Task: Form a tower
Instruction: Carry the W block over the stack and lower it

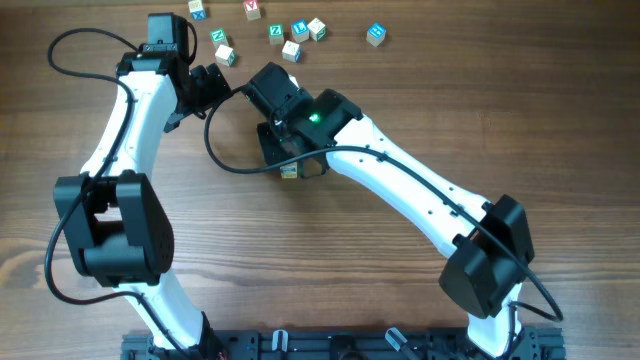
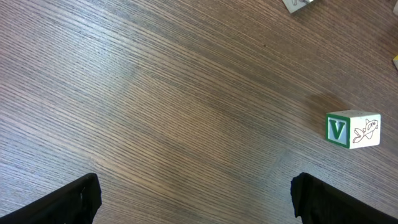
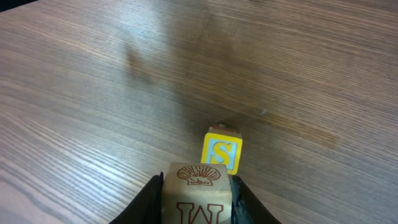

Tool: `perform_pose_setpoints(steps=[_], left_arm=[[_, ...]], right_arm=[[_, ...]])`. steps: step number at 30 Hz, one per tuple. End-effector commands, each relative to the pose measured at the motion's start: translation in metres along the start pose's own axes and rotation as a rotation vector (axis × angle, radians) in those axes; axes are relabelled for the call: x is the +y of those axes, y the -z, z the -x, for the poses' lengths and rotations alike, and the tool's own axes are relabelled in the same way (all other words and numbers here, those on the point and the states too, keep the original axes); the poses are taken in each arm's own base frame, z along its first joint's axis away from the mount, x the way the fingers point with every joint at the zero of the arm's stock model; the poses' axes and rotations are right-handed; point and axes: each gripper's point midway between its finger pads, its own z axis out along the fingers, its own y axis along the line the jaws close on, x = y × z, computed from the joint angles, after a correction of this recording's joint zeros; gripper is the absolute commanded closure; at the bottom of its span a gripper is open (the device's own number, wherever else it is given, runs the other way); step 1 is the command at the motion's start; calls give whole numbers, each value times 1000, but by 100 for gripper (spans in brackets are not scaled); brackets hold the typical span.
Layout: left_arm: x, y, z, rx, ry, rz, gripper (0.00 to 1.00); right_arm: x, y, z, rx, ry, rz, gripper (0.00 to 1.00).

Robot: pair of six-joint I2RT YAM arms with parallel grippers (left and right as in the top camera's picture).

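Pale wooden shell-and-M cube [image 3: 198, 186] is gripped by the closed right hand [image 3: 198, 205] over the yellow-framed S cube [image 3: 222, 152], the base of the tower [image 1: 289, 171], in the middle of the counter [image 1: 450, 100]. Many loose letter cubes [image 1: 291, 50] are left unstacked along the far edge; the left hand [image 2: 199, 202] is spread wide, empty.

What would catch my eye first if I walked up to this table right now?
Most striking is the right gripper, shut on a pale cube with a shell print, close by a yellow-framed S cube on the wooden table. From overhead, a green light glows on that arm, and loose lettered cubes lie scattered along the table's far edge. The left gripper stands open near a green V cube.
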Motion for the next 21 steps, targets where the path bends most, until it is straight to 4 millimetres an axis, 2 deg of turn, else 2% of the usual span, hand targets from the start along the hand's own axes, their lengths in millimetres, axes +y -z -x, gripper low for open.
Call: perform_pose_setpoints(steps=[1, 8, 13, 21], left_arm=[[2, 7, 7, -25, 15, 4, 0], [2, 7, 7, -25, 16, 3, 0], [2, 7, 7, -25, 16, 3, 0], [2, 7, 7, -25, 16, 4, 0]], right_arm=[[-9, -20, -6, 20, 18, -58, 73], [-12, -37, -13, 56, 19, -77, 73], [-16, -39, -10, 42, 19, -94, 73], [-20, -50, -17, 69, 21, -113, 73]])
